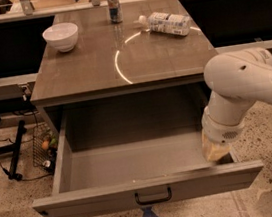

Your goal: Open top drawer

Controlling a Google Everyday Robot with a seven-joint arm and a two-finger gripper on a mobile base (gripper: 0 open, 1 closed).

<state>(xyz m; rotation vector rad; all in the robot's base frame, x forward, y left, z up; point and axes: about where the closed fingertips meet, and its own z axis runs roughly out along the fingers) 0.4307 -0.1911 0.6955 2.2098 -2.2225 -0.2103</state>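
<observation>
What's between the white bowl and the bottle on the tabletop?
A can, upright, slightly farther back than the bowl and lying bottle, in the camera view. The gripper hangs inside the open top drawer, right side.
</observation>
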